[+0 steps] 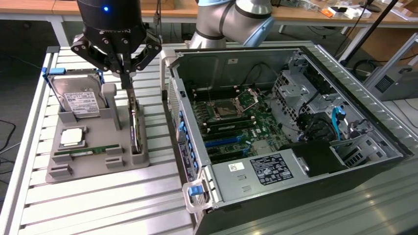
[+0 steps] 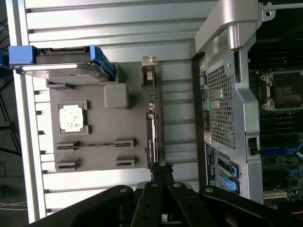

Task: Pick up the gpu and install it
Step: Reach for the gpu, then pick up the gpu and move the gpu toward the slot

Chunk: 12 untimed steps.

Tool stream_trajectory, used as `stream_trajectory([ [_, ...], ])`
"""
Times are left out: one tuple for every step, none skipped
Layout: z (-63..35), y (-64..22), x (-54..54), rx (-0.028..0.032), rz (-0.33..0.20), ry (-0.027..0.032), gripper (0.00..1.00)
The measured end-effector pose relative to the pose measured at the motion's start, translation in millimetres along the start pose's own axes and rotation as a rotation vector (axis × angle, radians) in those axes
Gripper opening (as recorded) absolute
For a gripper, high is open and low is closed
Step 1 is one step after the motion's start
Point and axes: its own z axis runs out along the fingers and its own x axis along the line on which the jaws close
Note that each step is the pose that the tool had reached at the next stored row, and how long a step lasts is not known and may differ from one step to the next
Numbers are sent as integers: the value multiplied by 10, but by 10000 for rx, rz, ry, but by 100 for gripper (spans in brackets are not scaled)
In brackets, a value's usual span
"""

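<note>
The gpu (image 1: 134, 125) stands on its long edge in a slot of the grey holder (image 1: 91, 164) on the slatted table, at the exterior view's left of the open computer case (image 1: 281, 122). In the wrist view the gpu (image 2: 152, 127) shows as a thin dark strip with its silver end bracket (image 2: 149, 66) at the far end. My gripper (image 1: 123, 73) hangs just above the card's near end with its fingers shut together. I see nothing held between them. In the wrist view my gripper (image 2: 161, 171) lines up with the card's near end.
The holder also carries a silver hard drive (image 1: 78, 98) in a blue frame, a square processor (image 1: 70, 138) and a green RAM stick (image 1: 88, 151). The case's motherboard (image 1: 235, 122) lies exposed, with blue slots (image 1: 225, 142) near its lower edge. The case's rear wall (image 2: 222, 109) stands close beside the holder.
</note>
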Motion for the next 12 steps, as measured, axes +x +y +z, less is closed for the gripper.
stream_trajectory([
  [0, 0, 0, 0, 0, 0, 11],
  [0, 0, 0, 0, 0, 0, 11],
  [0, 0, 0, 0, 0, 0, 11],
  [0, 0, 0, 0, 0, 0, 11],
  [0, 0, 0, 0, 0, 0, 11],
  [0, 0, 0, 0, 0, 0, 11],
  [0, 0, 0, 0, 0, 1, 11],
  [0, 0, 0, 0, 0, 0, 11],
  [0, 0, 0, 0, 0, 0, 11],
  [0, 0, 0, 0, 0, 0, 11],
  [0, 0, 0, 0, 0, 0, 11],
  [0, 0, 0, 0, 0, 0, 23],
])
